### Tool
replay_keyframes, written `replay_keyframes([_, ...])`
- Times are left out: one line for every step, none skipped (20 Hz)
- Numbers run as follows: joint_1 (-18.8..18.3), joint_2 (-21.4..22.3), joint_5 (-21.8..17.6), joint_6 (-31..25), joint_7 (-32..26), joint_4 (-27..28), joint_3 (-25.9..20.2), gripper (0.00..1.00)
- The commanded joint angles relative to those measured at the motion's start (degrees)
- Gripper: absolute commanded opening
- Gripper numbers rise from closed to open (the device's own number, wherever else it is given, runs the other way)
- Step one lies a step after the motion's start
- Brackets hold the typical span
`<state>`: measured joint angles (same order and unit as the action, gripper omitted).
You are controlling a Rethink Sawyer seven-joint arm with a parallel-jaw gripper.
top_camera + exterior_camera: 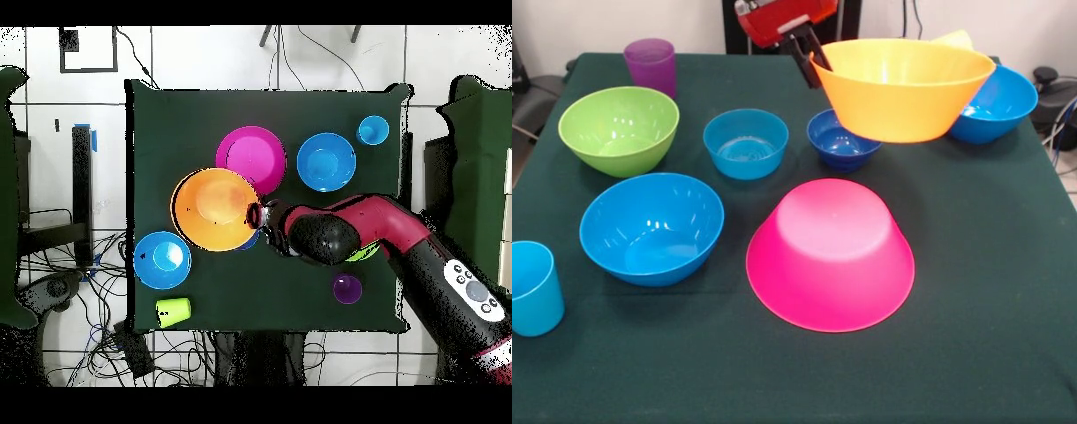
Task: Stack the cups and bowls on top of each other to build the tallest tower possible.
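My gripper is shut on the rim of the big orange bowl and holds it upright above the table. From above, the gripper sits at the orange bowl's right rim. The big pink bowl lies upside down, alone, in front of it; it also shows in the overhead view. The small dark-blue bowl stands just beside and below the orange bowl. The small light-blue bowl stands to its left.
A green bowl, a purple cup, a medium blue bowl and a light-blue cup stand at the left. Another blue bowl and a yellow-green cup are at the far right.
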<state>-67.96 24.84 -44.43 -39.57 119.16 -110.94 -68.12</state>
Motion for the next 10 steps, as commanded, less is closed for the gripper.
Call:
replay_keyframes([3.1, -5.24, -4.15, 1.39, -17.53, 5.94, 3.13, 0.0])
replay_keyframes([3.12, -5.69, -4.13, 1.12, -17.87, 6.4, 3.19, 0.0])
replay_keyframes([3.25, -5.83, -3.91, 0.58, -17.88, 6.79, 3.29, 0.0])
replay_keyframes([3.31, -6.06, -3.86, 0.17, -18.18, 7.19, 3.33, 0.0])
replay_keyframes([3.37, -6.3, -3.61, -0.4, -18.53, 7.64, 3.3, 0.0])
replay_keyframes([3.45, -6.42, -3.35, -0.95, -18.8, 8.07, 3.3, 0.0])
replay_keyframes([3.44, -6.77, -3.06, -1.49, -19.32, 8.58, 3.29, 0.0])
replay_keyframes([3.35, -7.2, -2.75, -2.03, -20.07, 9.1, 3.21, 0.0])
replay_keyframes([3.27, -7.55, -2.5, -2.47, -20.67, 9.57, 3.19, 0.0])
replay_keyframes([3.13, -7.93, -2.24, -2.89, -21.39, 10.01, 3.11, 0.0])
